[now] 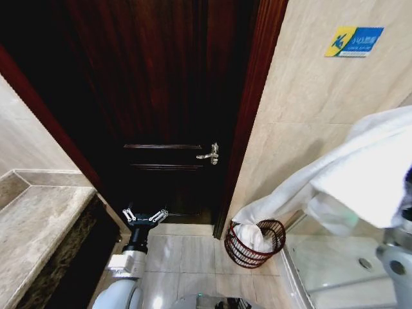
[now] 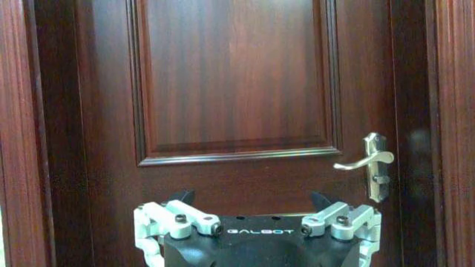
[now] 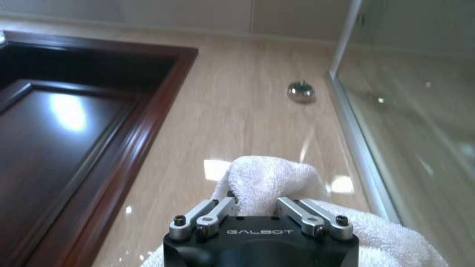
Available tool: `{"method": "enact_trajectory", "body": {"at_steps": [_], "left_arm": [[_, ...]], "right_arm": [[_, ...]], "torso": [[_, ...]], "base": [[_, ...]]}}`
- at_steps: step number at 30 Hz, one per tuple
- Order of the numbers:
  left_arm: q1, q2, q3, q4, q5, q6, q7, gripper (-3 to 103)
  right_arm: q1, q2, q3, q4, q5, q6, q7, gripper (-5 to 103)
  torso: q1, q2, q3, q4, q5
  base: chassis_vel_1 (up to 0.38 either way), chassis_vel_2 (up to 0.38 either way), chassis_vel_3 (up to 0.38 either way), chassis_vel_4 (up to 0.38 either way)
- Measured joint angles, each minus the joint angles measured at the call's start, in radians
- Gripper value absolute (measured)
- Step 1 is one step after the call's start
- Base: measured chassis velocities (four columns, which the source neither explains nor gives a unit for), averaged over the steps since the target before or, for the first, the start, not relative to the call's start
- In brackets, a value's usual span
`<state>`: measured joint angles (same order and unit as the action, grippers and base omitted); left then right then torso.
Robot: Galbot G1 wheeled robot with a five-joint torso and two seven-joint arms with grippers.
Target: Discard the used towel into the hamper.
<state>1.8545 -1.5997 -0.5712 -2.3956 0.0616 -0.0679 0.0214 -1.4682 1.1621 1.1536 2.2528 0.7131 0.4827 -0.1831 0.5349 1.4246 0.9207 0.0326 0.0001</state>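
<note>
The right gripper [image 3: 256, 207], raised high at the robot's right, has its fingers closed on a bunched fold of the white terry-cloth towel [image 1: 360, 177]. From that grip the towel drapes down and away toward the floor, and its lower end reaches into the small round dark reddish-brown open-weave hamper [image 1: 255, 243], which stands on the pale tiled floor [image 1: 187, 254] well below the gripper, beside the dark wooden door [image 1: 164, 109]. The left gripper [image 1: 145, 217] waits low, fingers spread wide and holding nothing, facing the door below and beside its silver lever handle [image 2: 367, 161].
</note>
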Motion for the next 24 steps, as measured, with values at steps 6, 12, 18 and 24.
{"method": "enact_trajectory", "body": {"at_steps": [6,12,18,24], "left_arm": [[0.0,0.0,0.0,0.0,0.0,0.0,0.0,100],[0.0,0.0,0.0,0.0,0.0,0.0,0.0,100],[0.0,0.0,0.0,0.0,0.0,0.0,0.0,100],[0.0,0.0,0.0,0.0,0.0,0.0,0.0,100]], "right_arm": [[0.014,0.0,-0.042,-0.04,-0.019,0.015,-0.006,14],[0.036,0.001,-0.069,-0.114,-0.041,0.04,-0.02,14],[0.055,0.006,-0.099,-0.182,-0.053,0.06,-0.035,14],[0.096,0.012,-0.152,-0.284,-0.056,0.098,-0.075,14]], "torso": [[0.0,0.0,0.0,0.0,-0.0002],[0.0,0.0,0.0,-0.0001,0.0],[0.0,0.0,0.0,-0.0001,-0.0001],[0.0,0.0,0.0,-0.0001,0.0]], "base": [[0.0,0.0,0.0,0.0],[0.0,0.0,0.0,0.0],[0.0,0.0,0.0,0.0],[0.0,0.0,0.0,0.0]]}}
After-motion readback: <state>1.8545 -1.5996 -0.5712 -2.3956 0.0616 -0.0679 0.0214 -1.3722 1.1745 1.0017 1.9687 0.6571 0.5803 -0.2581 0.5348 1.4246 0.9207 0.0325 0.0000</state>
